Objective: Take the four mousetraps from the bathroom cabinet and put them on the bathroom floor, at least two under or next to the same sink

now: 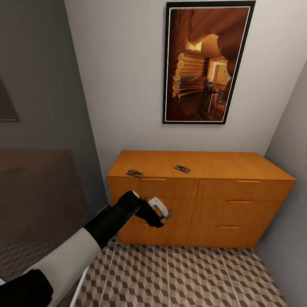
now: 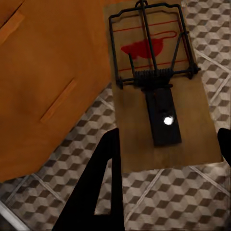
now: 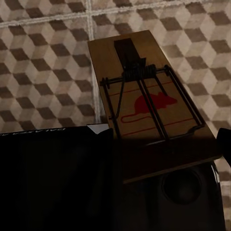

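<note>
The left end effector point(image 1: 164, 212) was closed on a small flat brown wooden mousetrap with dark wire and a red mouse mark point(image 2: 159, 91), and it hung in front of the wide orange-brown wooden cabinet with six drawers point(image 1: 238, 170), above the bathroom floor of brown, beige and white cube tiles point(image 1: 192, 277). The right end effector point(image 3: 163, 183) also gripped a trap just like it point(image 3: 149, 106), over the same tiles. Two more traps lay on the cabinet's flat top: one near the front edge at about nine o'clock point(image 1: 134, 173), the other a bit further back toward the middle, at about three o'clock from the first point(image 1: 182, 169). A dark-framed picture of a log room point(image 1: 207, 64) hung on the wall at twelve o'clock. I think a trap could fall from too high and bounce or flip when let go, because the boards were thin and light. The two held traps might also land far from the sink, so the sink rule could be missed. Reaching for the top traps could knock one off.
</note>
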Motion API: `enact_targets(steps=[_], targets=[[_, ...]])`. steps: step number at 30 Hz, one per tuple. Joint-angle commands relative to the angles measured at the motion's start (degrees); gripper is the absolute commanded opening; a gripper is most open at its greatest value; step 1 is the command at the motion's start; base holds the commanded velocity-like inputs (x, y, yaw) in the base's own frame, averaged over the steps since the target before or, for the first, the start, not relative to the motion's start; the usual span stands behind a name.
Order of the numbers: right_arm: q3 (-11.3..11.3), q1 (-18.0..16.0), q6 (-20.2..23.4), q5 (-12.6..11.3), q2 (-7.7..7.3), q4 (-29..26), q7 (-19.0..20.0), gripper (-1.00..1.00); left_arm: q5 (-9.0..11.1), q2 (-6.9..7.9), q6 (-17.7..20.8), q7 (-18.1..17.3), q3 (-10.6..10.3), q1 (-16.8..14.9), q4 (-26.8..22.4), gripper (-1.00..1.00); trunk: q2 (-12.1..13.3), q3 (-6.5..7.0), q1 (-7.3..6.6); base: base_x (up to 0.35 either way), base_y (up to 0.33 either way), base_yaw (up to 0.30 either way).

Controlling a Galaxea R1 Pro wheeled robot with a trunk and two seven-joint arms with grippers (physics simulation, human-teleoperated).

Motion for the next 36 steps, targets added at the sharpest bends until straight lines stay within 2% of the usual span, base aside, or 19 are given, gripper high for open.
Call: enact_targets(steps=[1,8,10,13,16,19,24,26,27,30,33,35,36], targets=[[0.17,-0.04,-0.24,-0.75,-0.02,0.06,0.44,-1.0,-0.48,0.0,-2.02,-0.52,-0.25,-0.02,2.5,-1.0,-0.04,-0.05,-0.01,-0.001,0.0,0.0],[0.2,-0.04,-0.32,-0.75,-0.03,0.01,0.43,-1.0,-0.29,-0.52,-13.26,-0.43,-0.73,0.07,19.86,-1.0,-0.04,-0.05,-0.01,0.0,0.0,0.0],[0.16,-0.04,-0.33,-0.75,-0.02,0.0,0.43,-1.0,-0.24,-1.25,-17.73,-0.41,-0.75,0.09,25.51,-1.0,-0.04,-0.05,-0.01,0.0,0.0,0.0],[0.14,-0.04,-0.34,-0.75,-0.02,0.0,0.43,-1.0,-0.16,-2.39,-26.5,-0.35,-0.74,0.11,34.82,-1.0,-0.04,-0.05,-0.01,0.0,0.0,0.0],[0.13,-0.04,-0.39,-0.78,-0.03,0.0,0.43,-1.0,-0.08,-3.02,-32.85,-0.32,-0.7,0.11,42.56,-1.0,-0.04,-0.05,-0.01,0.0,0.0,0.0],[0.13,-0.04,-0.41,-0.8,-0.05,-0.04,0.43,-1.0,-0.04,-3.2,-36.48,-0.32,-0.69,0.13,47.32,-1.0,-0.04,-0.05,-0.01,0.0,0.0,0.0],[0.13,-0.04,-0.52,-0.83,-0.38,-0.18,0.45,-1.0,0.14,-3.24,-45.14,-0.31,-0.63,0.55,55.67,-1.0,-0.04,-0.05,-0.01,0.0,0.0,0.0],[0.11,-0.04,-0.86,-0.8,-1.44,-0.35,0.44,-1.0,0.39,-3.04,-50.01,0.08,-0.53,0.75,58.92,-1.0,-0.04,-0.05,-0.01,0.0,0.0,0.0],[0.1,-0.04,-1.07,-0.81,-1.84,-0.49,0.44,-1.0,0.52,-2.9,-51.03,0.42,-0.51,0.8,59.35,-1.0,-0.04,-0.05,-0.01,0.0,0.0,0.0],[0.1,-0.04,-3.32,-0.7,-4.55,-2.45,0.49,-1.0,1.2,-1.97,-54.43,4.66,-0.45,1.54,60.69,-1.0,-0.04,-0.05,-0.01,0.0,0.0,0.0],[0.16,-0.04,-4.65,-0.57,-5.47,-4.31,0.49,-1.0,1.36,-1.68,-55.26,9.53,-0.43,2.4,60.97,-1.0,-0.04,-0.05,-0.01,0.0,0.0,0.0],[0.19,-0.04,-5.22,-0.43,-5.87,-6.5,0.41,-1.0,1.43,-1.56,-56.05,15.05,-0.43,4.08,61.09,-1.0,-0.04,-0.05,-0.01,0.0,0.0,0.0],[0.19,-0.04,-5.28,-0.39,-5.93,-7.06,0.36,-1.0,1.44,-1.55,-56.34,16.37,-0.43,4.57,61.1,-1.0,-0.04,-0.05,-0.01,0.0,0.0,0.0]])
